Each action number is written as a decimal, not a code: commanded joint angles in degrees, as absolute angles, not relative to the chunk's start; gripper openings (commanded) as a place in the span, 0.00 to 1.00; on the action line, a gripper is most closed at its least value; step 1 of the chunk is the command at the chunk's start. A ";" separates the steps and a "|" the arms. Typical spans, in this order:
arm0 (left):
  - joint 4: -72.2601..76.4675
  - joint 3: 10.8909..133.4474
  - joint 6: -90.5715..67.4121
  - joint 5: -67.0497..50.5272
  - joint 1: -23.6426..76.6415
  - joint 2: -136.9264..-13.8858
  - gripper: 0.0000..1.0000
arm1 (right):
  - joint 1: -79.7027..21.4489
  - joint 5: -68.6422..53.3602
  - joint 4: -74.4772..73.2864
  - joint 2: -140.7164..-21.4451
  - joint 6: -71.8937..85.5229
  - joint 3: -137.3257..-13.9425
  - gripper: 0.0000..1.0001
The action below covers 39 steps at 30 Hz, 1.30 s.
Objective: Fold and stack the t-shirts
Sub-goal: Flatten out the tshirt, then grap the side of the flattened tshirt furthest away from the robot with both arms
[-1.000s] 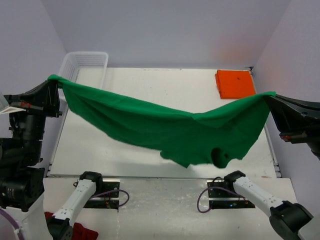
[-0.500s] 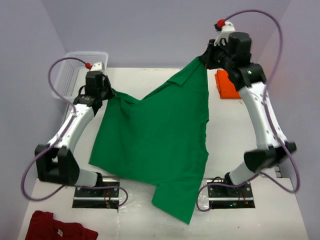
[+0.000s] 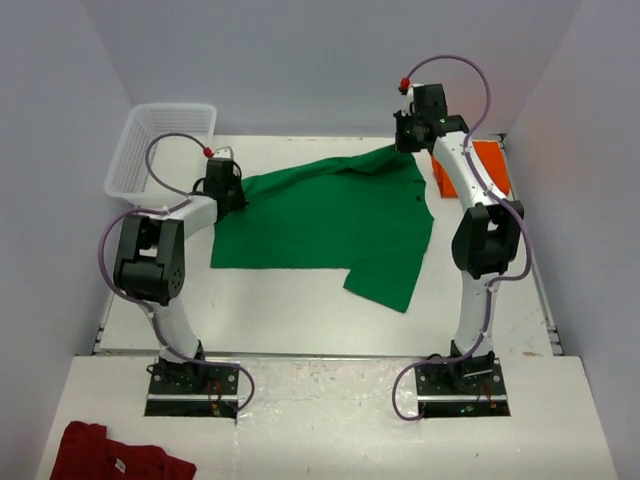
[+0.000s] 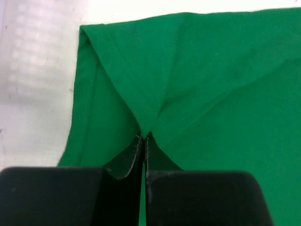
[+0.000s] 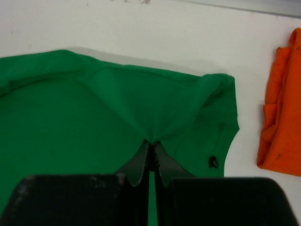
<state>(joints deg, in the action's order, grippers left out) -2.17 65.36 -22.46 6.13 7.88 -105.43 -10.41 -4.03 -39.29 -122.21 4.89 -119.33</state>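
The green t-shirt [image 3: 320, 225] lies partly on the white table, its far right corner held up, one sleeve hanging toward the front right. My left gripper [image 3: 232, 188] is shut on its far left edge; the left wrist view shows the cloth [image 4: 197, 84] pinched into a peak at the fingertips [image 4: 143, 136]. My right gripper [image 3: 405, 142] is shut on its far right corner; the right wrist view shows the cloth [image 5: 94, 108] puckered at the fingertips [image 5: 151, 142]. The folded orange t-shirt [image 3: 485, 168] lies at the far right, also in the right wrist view [image 5: 281, 108].
A white mesh basket [image 3: 160, 145] stands at the table's far left corner. A dark red garment [image 3: 115, 455] with a white tag lies on the near ledge at the bottom left. Both arm bases [image 3: 190, 378] sit at the near edge.
Both arms have swung from holding the green shirt high to lowering it; it now lies only partly on the table, its far right corner held up, still gripped at both far corners.
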 commanded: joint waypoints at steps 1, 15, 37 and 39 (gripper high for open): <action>4.22 70.13 -19.95 7.56 7.73 -108.09 0.00 | -9.76 -4.48 -37.61 -123.04 3.43 -125.59 0.00; 1.67 78.83 -19.86 9.84 4.31 -112.06 0.00 | -7.47 -1.85 -36.47 -120.41 5.10 -117.87 0.00; -8.78 88.68 -19.33 6.94 0.35 -123.57 0.00 | -7.47 -1.93 -40.26 -121.20 8.43 -112.59 0.00; -9.49 88.95 -19.25 6.68 0.35 -123.66 0.01 | -7.56 -2.63 -39.12 -120.15 8.70 -110.13 0.00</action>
<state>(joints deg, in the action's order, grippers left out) -7.88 87.42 -20.12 7.53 0.97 -123.02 -7.40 -2.33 -39.31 -123.26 7.18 -112.07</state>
